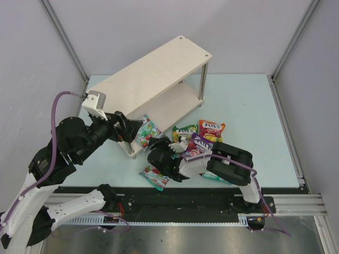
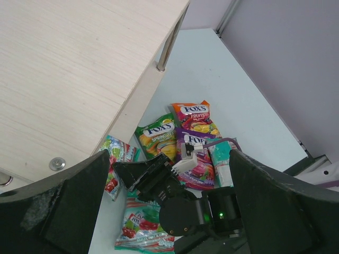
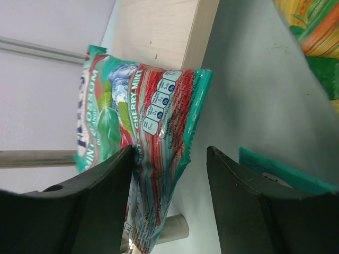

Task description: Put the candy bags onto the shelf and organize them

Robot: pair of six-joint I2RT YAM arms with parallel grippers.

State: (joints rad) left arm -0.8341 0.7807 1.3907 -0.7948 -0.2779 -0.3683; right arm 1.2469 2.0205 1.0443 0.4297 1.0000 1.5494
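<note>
Because the teal bag [image 3: 139, 106] at middle left looks soft and slippery, the open, empty right gripper [image 3: 169, 159] should pinch its edge; the left gripper [image 2: 169, 161] gapes wide.

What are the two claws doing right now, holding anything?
Left gripper: open, holding nothing.
Right gripper: open, gripping nothing; a teal candy bag stands just ahead of it.

Left tool [image 1: 132, 131] hangs by the shelf's [image 1: 159, 69] near corner, jaws spread wide; right tool [image 1: 154, 151], jaws parted, lies just before it.
</note>
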